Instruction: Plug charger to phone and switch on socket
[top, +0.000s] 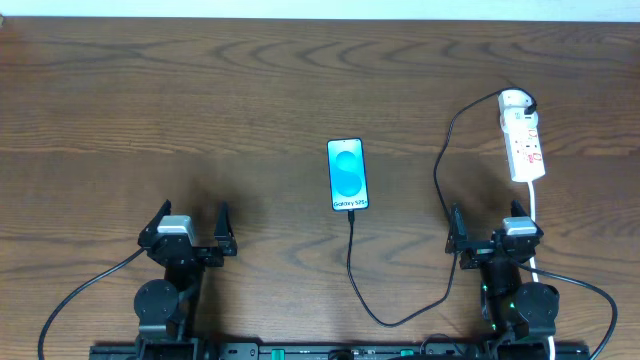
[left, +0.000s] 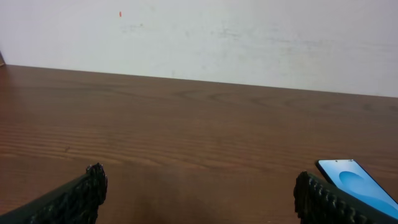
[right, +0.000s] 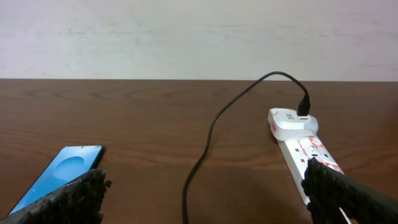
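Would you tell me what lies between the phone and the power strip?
Only the charger cable, running over the bare table between the phone and the power strip; this shows in the overhead and right wrist views.

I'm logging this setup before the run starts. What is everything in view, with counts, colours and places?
phone: one, light blue screen with black edges, flat at mid-table.
charger cable: one, black, loops from the phone's near edge to the plug head; whether it is seated in the phone cannot be told.
power strip: one, white with red marks, far right.
plug head: one, white, on the strip's far end.
strip cord: one, white, runs from the strip's near end toward the right arm.
table: one, brown wood.
wall: white, behind the table.
left end effector: one, black, open, empty, near left.
right end effector: one, black, open, empty, near right.
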